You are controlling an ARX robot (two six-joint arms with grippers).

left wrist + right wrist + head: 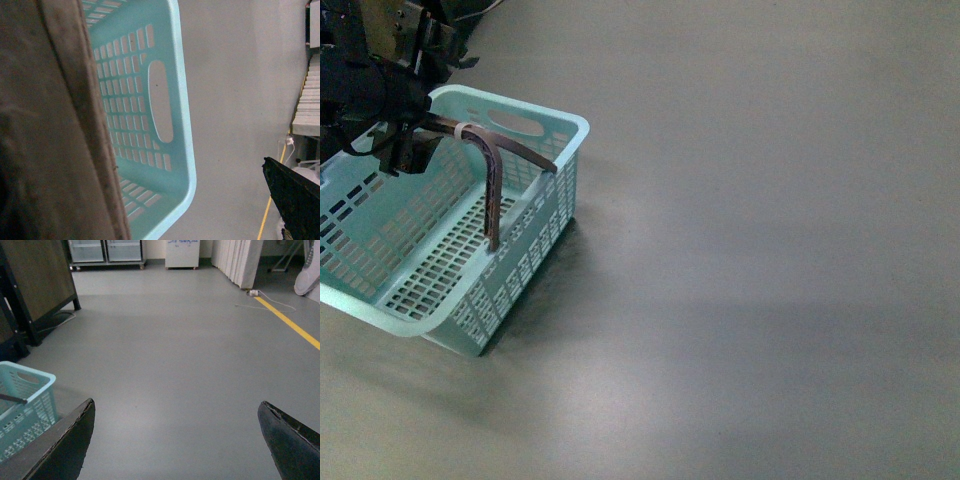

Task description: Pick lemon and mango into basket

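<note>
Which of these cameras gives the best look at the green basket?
The front view: it shows most of the basket, with slotted floor, walls and brown handles. The left wrist view shows only one wall with a hand hole. The right wrist view catches just a corner.

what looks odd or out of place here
No fruit shows in any view; what shows of the basket is empty. Its two brown handles stand raised together, bound by a pale tie.
</note>
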